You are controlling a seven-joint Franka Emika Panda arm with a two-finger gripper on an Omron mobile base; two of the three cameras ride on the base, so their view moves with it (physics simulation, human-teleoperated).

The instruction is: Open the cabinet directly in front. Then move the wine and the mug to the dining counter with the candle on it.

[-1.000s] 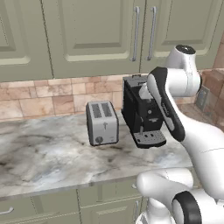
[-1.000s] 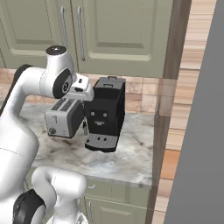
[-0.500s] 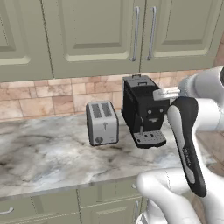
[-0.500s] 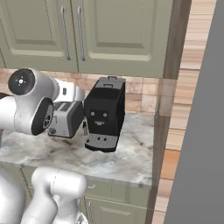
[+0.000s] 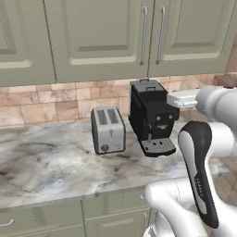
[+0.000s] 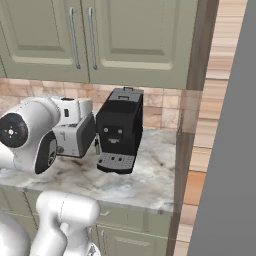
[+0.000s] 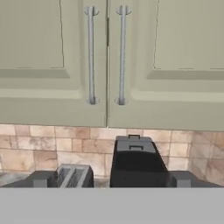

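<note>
The sage-green cabinet (image 5: 115, 41) hangs above the worktop with both doors shut. Its two silver bar handles (image 7: 90, 54) stand side by side at the doors' meeting edge. My gripper (image 7: 113, 179) is open, its dark fingertips (image 7: 43, 178) spread wide at the bottom of the hand view. It faces the cabinet doors from a distance, level with the backsplash and well below the handles. The white hand (image 5: 185, 98) sits in front of the coffee machine, touching nothing. The wine, the mug, the candle and the dining counter are out of view.
A black coffee machine (image 5: 150, 115) and a silver toaster (image 5: 108, 129) stand on the marble worktop (image 5: 46, 166), under the cabinet. A tiled backsplash (image 5: 41, 104) runs behind them. A tiled side wall (image 6: 192, 125) ends the worktop on the right.
The arm has folded back and down, away from the coffee machine. The cabinet doors stay shut.
</note>
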